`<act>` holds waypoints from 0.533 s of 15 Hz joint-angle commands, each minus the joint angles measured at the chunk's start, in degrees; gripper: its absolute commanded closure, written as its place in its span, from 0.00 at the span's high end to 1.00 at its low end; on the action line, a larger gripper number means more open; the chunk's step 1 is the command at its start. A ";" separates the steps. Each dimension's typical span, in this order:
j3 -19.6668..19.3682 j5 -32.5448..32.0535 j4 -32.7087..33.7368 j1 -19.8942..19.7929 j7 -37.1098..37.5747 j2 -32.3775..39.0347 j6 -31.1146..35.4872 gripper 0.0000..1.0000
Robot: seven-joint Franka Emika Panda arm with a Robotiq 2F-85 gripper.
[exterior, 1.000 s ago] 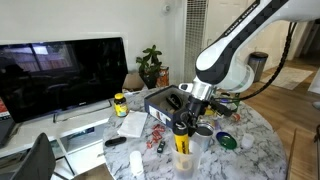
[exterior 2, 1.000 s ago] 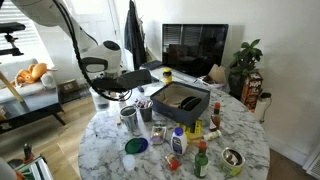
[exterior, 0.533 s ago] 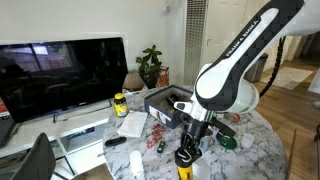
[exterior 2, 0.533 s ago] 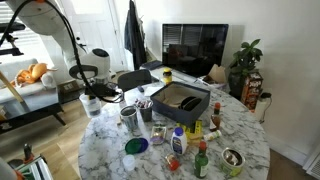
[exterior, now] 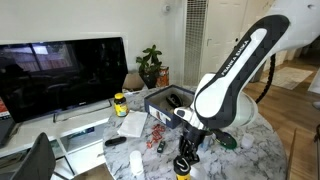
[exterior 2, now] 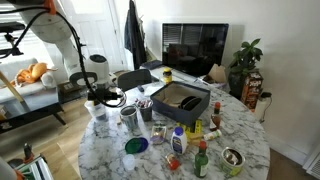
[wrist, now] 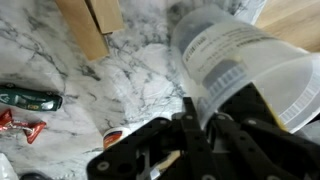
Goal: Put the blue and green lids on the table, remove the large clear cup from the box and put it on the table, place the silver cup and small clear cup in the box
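Observation:
My gripper point(wrist: 197, 108) is starting to open at the rim of the large clear cup point(wrist: 240, 60), one finger inside and one outside. In both exterior views the cup point(exterior: 183, 163) point(exterior 2: 101, 111), with yellow and black showing through it, stands under the gripper point(exterior: 186, 144) point(exterior 2: 101, 100) on the marble table near its edge, away from the box point(exterior 2: 181, 101) point(exterior: 163, 100). The silver cup point(exterior 2: 129, 120) stands on the table beside the box. The green lid point(exterior 2: 135, 146) point(exterior: 228, 142) lies flat on the table, with a blue lid point(exterior 2: 128, 162) next to it.
Bottles, jars and small items crowd the marble table point(exterior 2: 240, 130) in front of the box. A yellow-lidded jar point(exterior: 120, 103) stands near the TV. In the wrist view wooden pieces lie on the table and a green toy car point(wrist: 30, 97) lies at the left.
The arm has carried the large clear cup away from the box toward the table's edge and lowered it. The gripper has started to open on it.

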 commanded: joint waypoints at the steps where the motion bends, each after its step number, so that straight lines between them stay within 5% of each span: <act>1: 0.64 0.90 0.69 -0.72 -0.46 -0.55 0.38 0.44; 8: -0.12 1.70 -1.61 -3.16 0.29 -8.10 -0.72 0.95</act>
